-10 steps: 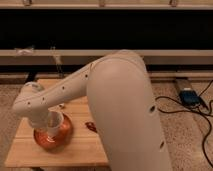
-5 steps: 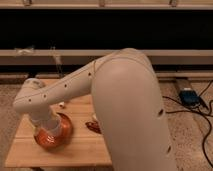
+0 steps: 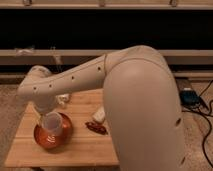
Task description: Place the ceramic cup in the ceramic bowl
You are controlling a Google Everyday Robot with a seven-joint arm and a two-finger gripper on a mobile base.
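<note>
Since a moment ago, the big white arm [image 3: 100, 75] has swung a bit to the right, and the ceramic cup [image 3: 52, 123] still sits inside the ceramic bowl [image 3: 52, 134]. Above the cup is the pincer [image 3: 46, 111] (mostly hidden by the arm), so you cannot tell if it is apart or together. The bowl rests on the left part of the wooden worktop [image 3: 75, 150]. Near it lies a small dark red thing [image 3: 96, 127], beside a white lump [image 3: 99, 115].
</note>
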